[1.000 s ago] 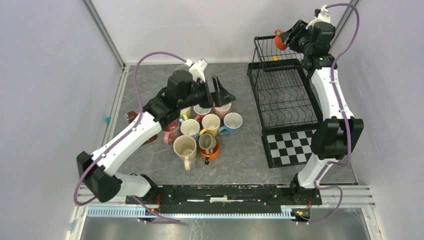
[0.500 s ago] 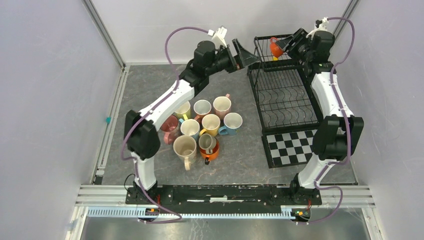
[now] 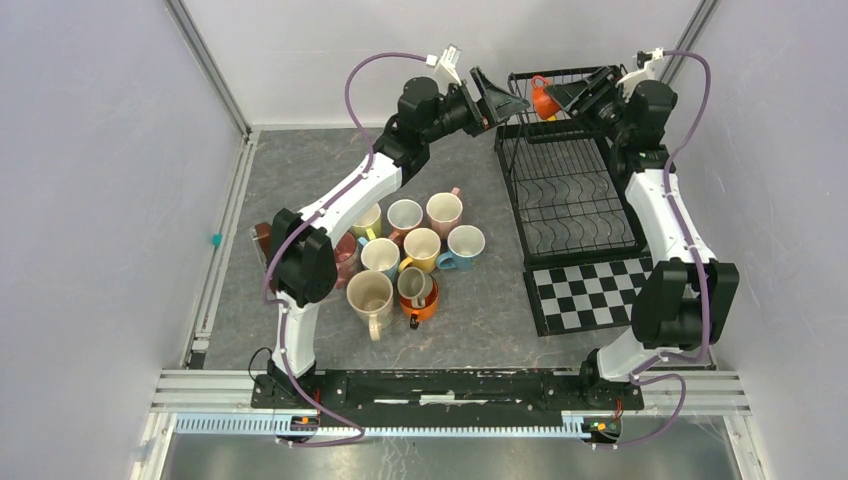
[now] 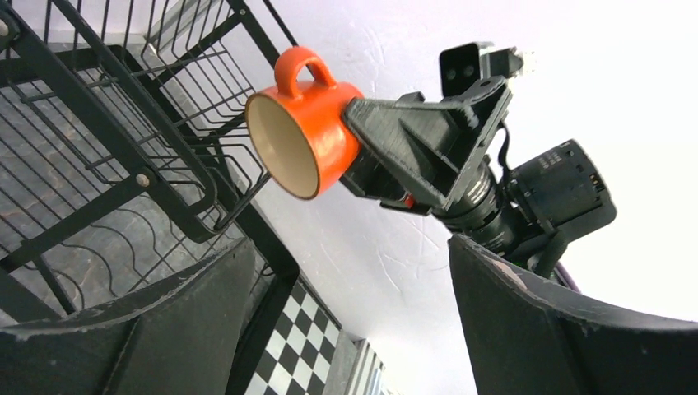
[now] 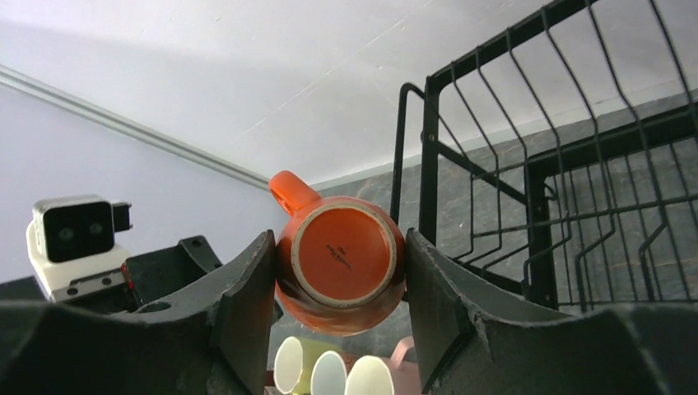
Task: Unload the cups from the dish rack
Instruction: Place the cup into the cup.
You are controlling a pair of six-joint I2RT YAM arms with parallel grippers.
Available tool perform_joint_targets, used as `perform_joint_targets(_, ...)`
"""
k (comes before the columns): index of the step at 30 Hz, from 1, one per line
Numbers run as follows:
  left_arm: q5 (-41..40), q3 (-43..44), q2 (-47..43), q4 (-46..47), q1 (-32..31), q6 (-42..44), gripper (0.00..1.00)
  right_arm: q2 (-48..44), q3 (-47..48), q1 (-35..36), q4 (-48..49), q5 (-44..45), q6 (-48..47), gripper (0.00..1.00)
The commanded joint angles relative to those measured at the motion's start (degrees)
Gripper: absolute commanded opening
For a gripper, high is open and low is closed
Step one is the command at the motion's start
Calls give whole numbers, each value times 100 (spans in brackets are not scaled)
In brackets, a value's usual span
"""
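Here the right end effector (image 5: 337,271) grips the orange cup (image 5: 343,255), just beside the wide-spread left end effector (image 3: 508,100).

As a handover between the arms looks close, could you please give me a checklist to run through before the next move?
1. Right hand grips the orange mug: ok, its fingers clamp the mug's sides.
2. Mug free of the dish rack: cannot tell, it hangs right by the corner wires.
3. Left hand open and empty: ok, jaws wide.
4. Left hand lined up on the mug: not ok, in its wrist view the mug sits high and left of the gap.
5. Landing room near the mugs on the table: ok, bare table lies between them and the rack.
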Motion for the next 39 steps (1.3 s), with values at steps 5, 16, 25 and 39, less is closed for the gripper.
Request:
perform_joint_targets(5,310,-10,-64,721,35,-547,88,-557,-673,190,1096,-408,702,26)
perform_joint_targets(16,336,-988,-590,1219,110,-726,79,-875,-1283,525,1614,-559,1111,26)
perform_joint_targets(25,427,-1361,-910,1510,115,-891,66,-909,-1492,706,1891,-553,1321,26)
perform_joint_targets(39,521,-1803,-1228,1950,116,-1192,36,-843,-1704,943,2452,-611,1767,26)
